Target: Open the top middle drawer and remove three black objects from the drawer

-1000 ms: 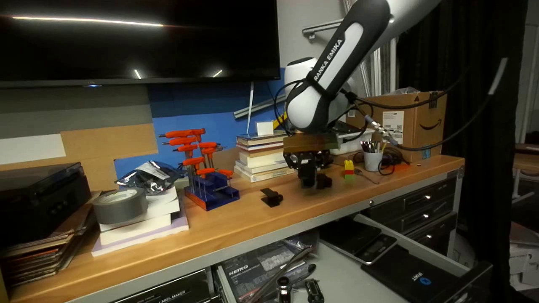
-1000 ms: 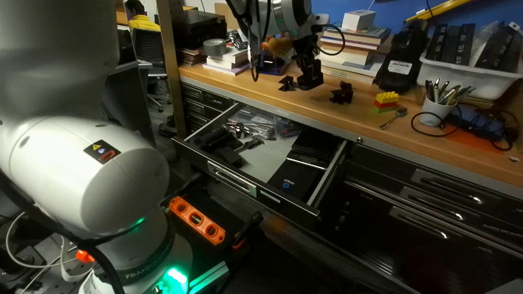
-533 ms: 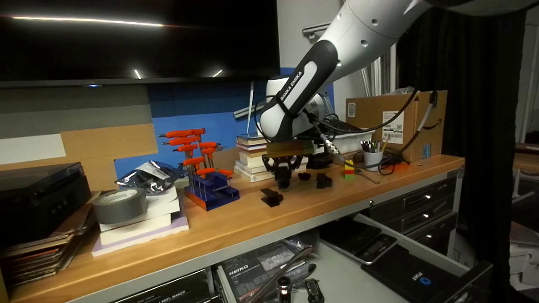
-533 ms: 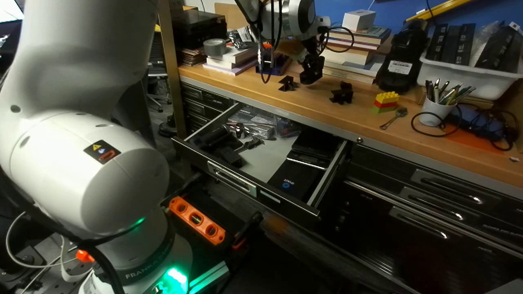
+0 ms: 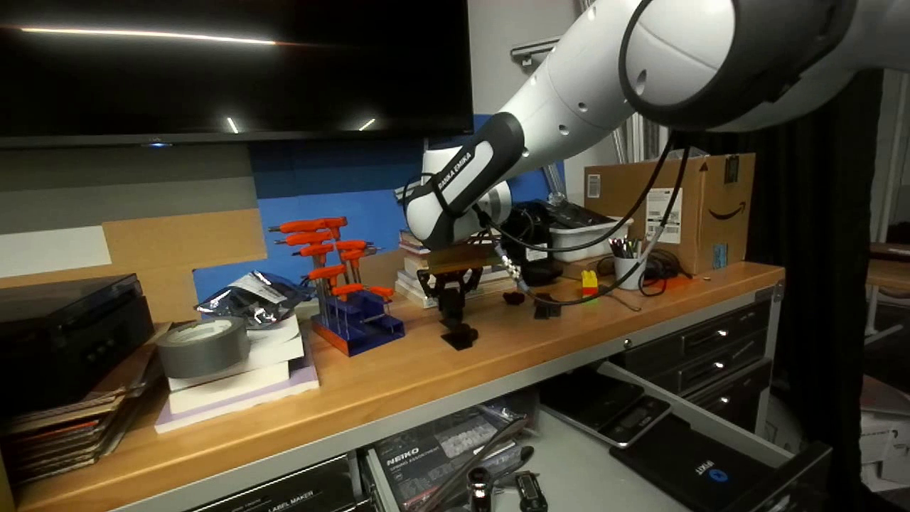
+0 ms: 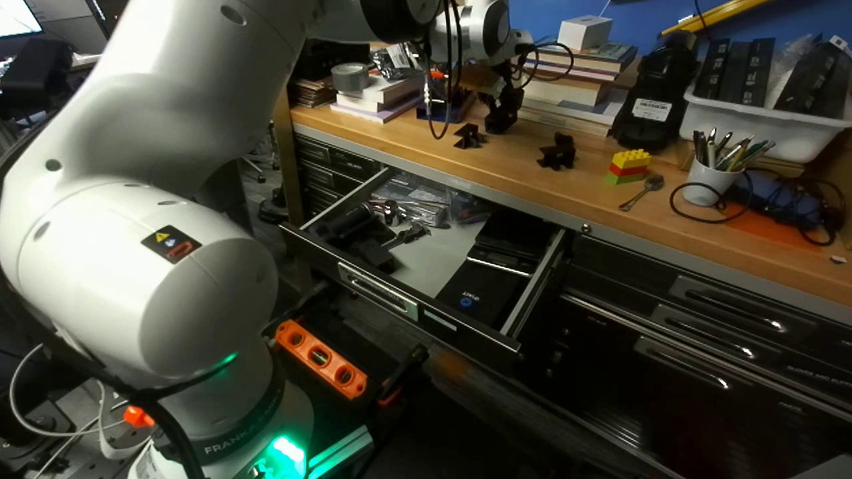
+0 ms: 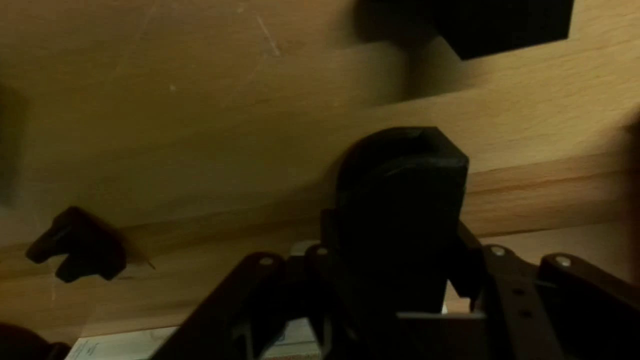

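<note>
The top middle drawer (image 6: 379, 293) is pulled open below the bench. My gripper (image 5: 452, 301) is low over the bench before the books. It is shut on a chunky black object, seen between the fingers in the wrist view (image 7: 400, 175) and in an exterior view (image 6: 503, 118). I cannot tell whether that object touches the bench. Another black object (image 5: 461, 336) stands on the bench close by; it shows at upper right in the wrist view (image 7: 505, 25). A further black object (image 5: 547, 306) and a small dark piece (image 5: 513, 298) sit to its right.
The red-and-blue tool rack (image 5: 359, 323) stands left of the gripper. A book stack (image 6: 566, 86) and a black device (image 6: 655, 93) stand behind. Toy bricks (image 6: 629, 167), a spoon (image 6: 643, 193) and a pen cup (image 6: 711, 185) are along the bench. Dark items (image 6: 374, 253) and a flat black case (image 6: 476, 286) lie in the drawer.
My gripper has moved along the bench toward the tool rack, carrying the black object away from the further black object and the small dark piece. The drawer and bench objects have not moved.
</note>
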`<state>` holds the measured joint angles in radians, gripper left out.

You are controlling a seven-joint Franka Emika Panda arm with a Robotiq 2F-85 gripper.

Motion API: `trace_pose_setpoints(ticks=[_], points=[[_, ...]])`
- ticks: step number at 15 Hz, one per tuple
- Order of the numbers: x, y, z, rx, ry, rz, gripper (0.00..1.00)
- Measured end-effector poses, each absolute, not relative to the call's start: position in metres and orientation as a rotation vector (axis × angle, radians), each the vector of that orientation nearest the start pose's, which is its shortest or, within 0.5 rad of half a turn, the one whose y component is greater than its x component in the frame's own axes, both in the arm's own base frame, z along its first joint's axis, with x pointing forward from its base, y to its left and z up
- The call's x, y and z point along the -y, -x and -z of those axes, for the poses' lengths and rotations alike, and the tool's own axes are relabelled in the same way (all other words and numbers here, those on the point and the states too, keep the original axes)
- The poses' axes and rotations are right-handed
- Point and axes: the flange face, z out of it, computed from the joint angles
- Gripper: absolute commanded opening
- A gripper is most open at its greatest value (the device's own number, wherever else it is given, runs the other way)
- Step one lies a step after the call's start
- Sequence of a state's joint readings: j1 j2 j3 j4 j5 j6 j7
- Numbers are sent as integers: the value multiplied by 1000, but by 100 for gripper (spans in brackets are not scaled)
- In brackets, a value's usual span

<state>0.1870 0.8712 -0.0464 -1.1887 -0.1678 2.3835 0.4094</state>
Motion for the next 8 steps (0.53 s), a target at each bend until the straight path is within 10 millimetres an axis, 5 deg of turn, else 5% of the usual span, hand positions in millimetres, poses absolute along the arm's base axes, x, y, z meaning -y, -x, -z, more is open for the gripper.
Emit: trace_pose_setpoints(ticks=[4,8], points=[[-126,-794,-291,-213,3169,554,100],[-127,-798,-292,-200,3198,500,100]])
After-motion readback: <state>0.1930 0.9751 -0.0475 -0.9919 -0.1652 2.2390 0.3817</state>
